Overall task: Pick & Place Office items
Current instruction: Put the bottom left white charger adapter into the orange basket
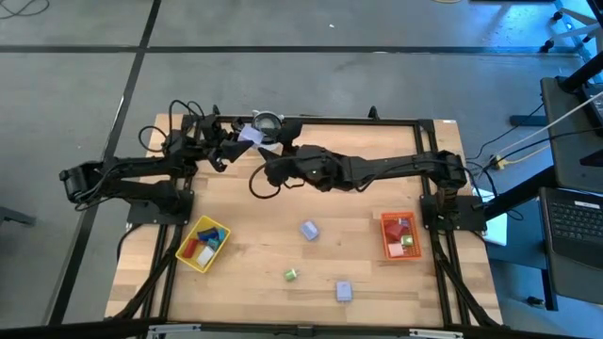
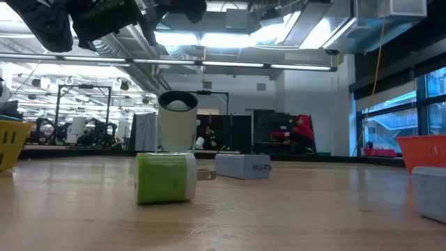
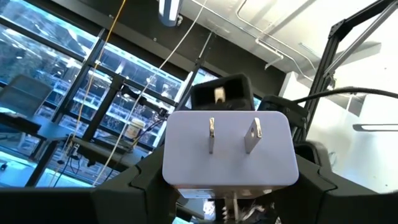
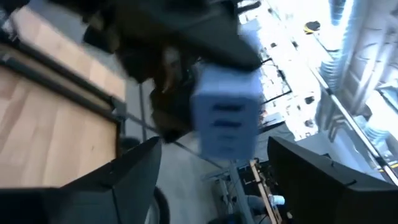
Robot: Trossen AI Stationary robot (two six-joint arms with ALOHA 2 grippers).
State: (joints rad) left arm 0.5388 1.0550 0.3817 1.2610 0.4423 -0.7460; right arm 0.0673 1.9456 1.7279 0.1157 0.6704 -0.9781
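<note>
Lavender plug block [image 3: 227,149] in left gripper [image 3: 217,193], prongs facing its wrist camera.

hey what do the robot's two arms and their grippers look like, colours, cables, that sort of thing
Both arms are dark, near-black, with chunky rounded joint housings and black cables looping off them. The left gripper and right gripper each end in two flat, matte black fingers. No markings are legible.

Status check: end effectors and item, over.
Left end effector shut on lavender plug block, raised at the table's far edge. Right end effector open beside it. Nothing blocking.
</note>
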